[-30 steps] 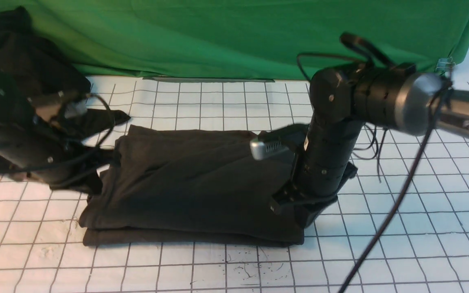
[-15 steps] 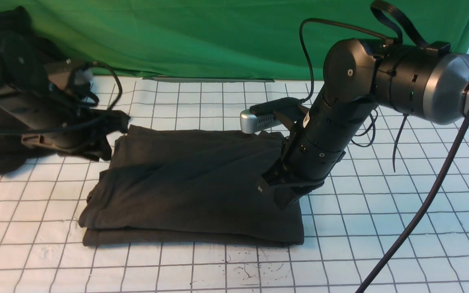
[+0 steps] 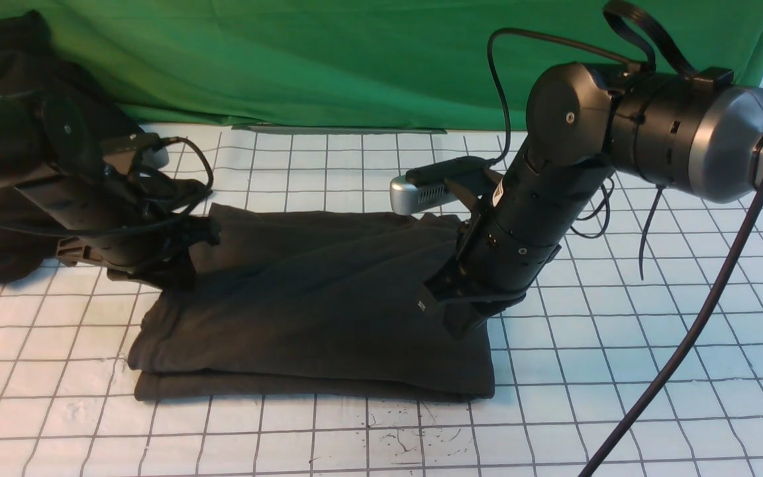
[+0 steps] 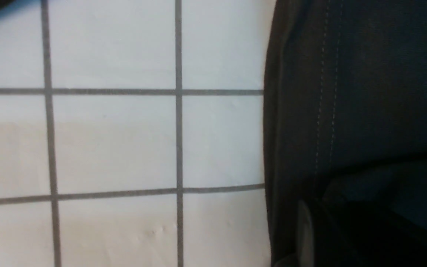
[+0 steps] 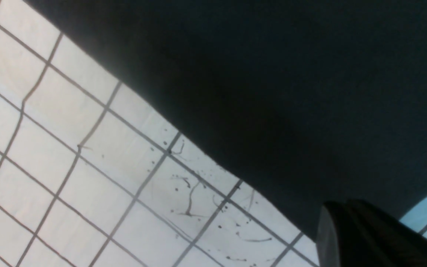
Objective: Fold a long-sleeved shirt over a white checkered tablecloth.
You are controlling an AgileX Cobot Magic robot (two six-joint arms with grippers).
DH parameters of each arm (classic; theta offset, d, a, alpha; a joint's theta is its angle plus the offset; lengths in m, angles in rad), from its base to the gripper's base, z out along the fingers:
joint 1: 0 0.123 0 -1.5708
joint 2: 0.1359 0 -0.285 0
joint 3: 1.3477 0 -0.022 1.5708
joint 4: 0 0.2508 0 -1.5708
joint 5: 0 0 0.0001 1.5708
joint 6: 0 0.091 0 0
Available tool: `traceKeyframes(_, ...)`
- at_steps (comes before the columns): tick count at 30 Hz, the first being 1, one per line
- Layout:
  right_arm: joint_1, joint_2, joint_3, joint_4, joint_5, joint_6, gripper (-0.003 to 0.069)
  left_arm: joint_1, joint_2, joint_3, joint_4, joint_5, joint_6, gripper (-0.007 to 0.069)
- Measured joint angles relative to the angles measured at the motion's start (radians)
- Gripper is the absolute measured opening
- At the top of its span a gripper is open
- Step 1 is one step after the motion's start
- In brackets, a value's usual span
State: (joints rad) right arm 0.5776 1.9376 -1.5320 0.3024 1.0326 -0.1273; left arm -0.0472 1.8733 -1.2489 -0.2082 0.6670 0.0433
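The white checkered tablecloth (image 3: pixel 620 344) is spread under everything. In its middle the long-sleeved shirt (image 3: pixel 315 298) is already folded into a thick rectangle; only final tidying seems left. The right gripper (image 3: pixel 464 324) is pressed together at the shirt's right edge. The left gripper (image 3: pixel 179 255) is at the left edge; its state cannot be told.

Robot test lab: green cloth backdrop (image 3: pixel 355 59) behind grid-lined tablecloth (image 3: pixel 620 371), cabled arms.
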Motion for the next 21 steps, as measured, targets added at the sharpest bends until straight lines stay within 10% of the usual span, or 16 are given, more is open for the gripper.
traceKeyframes(21, 0.005, 0.036, 0.000, 0.001, 0.007, 0.001, 0.0004, 0.068, -0.067, -0.010, 0.015, 0.038, 0.008, 0.0034)
